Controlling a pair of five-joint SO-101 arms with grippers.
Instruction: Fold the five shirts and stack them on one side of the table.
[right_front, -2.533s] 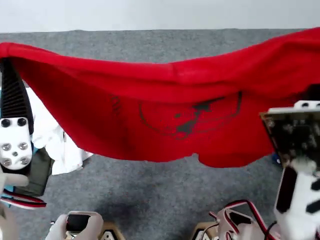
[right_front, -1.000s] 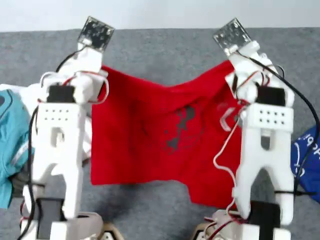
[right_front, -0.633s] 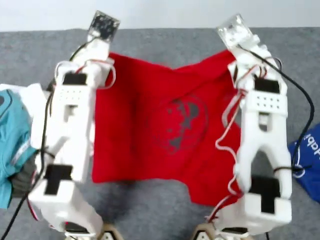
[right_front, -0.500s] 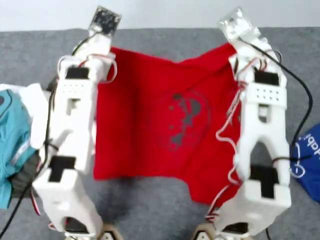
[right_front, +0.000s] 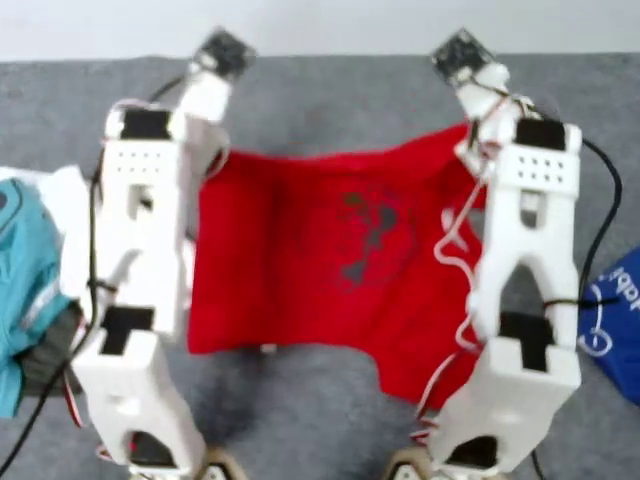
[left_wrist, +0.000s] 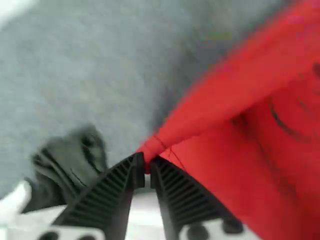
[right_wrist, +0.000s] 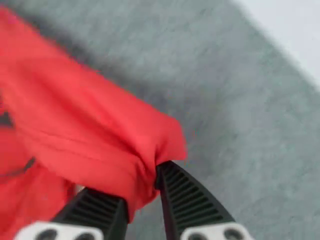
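Left gripper (left_wrist: 144, 164) pinched tight on one far corner of the red shirt (right_front: 320, 260). Right gripper (right_wrist: 141, 190) nips the opposite far corner, cloth bunched between its jaws. Both arms are stretched out over the grey table (right_front: 330, 100). Red shirt is spread between the arms, dark print facing up, its far edge strung from gripper to gripper. Its near hem lies toward the arm bases and reaches nearer on the right. Teal shirt (right_front: 20, 280) is heaped at the table's left edge, beside the left arm. Blue shirt (right_front: 615, 310) sits at the right edge, just clear of the red one.
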